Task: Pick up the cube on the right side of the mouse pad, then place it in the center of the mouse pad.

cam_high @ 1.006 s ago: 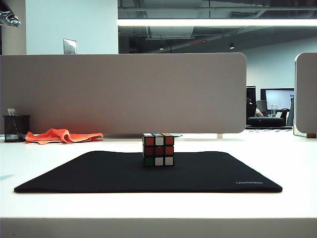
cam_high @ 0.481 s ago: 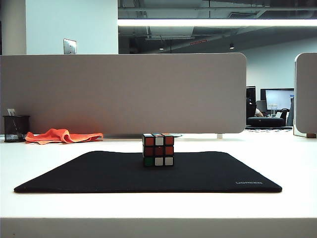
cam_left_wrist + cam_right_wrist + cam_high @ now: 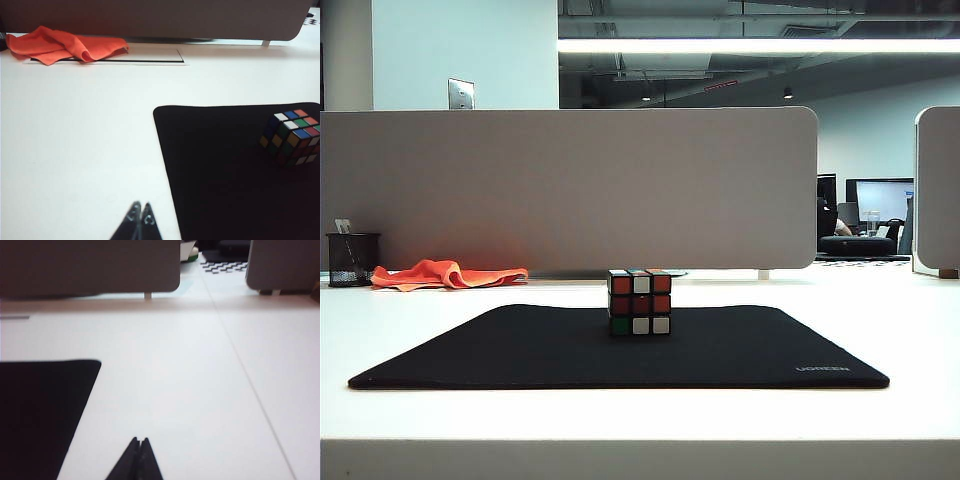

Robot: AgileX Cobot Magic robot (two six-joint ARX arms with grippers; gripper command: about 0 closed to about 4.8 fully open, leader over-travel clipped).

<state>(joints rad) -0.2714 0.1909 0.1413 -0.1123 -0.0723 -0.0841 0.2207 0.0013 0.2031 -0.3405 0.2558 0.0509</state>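
Arm bit at exterior view's top-left a second ago gone now, so both arms pulled back. Cube [image 3: 640, 302] sits mid mouse pad [image 3: 740, 350], nothing holding it: task looks done. Left hand [image 3: 138, 222] and right hand [image 3: 139, 458] pinched closed, empty, low over white tabletop [image 3: 410, 320] beside pad. Orange cloth [image 3: 445, 273] by grey divider [image 3: 570, 185], dim office behind.

My worktop [image 3: 410, 330] is smooth, white and faintly glossy. On it the mouse pad [image 3: 540, 350] looks like matt black fabric. The cube [image 3: 640, 302] is black plastic with shiny coloured stickers. At far left lies a rumpled orange cloth [image 3: 445, 273], soft and matt, beside a black mesh cup [image 3: 352, 259].
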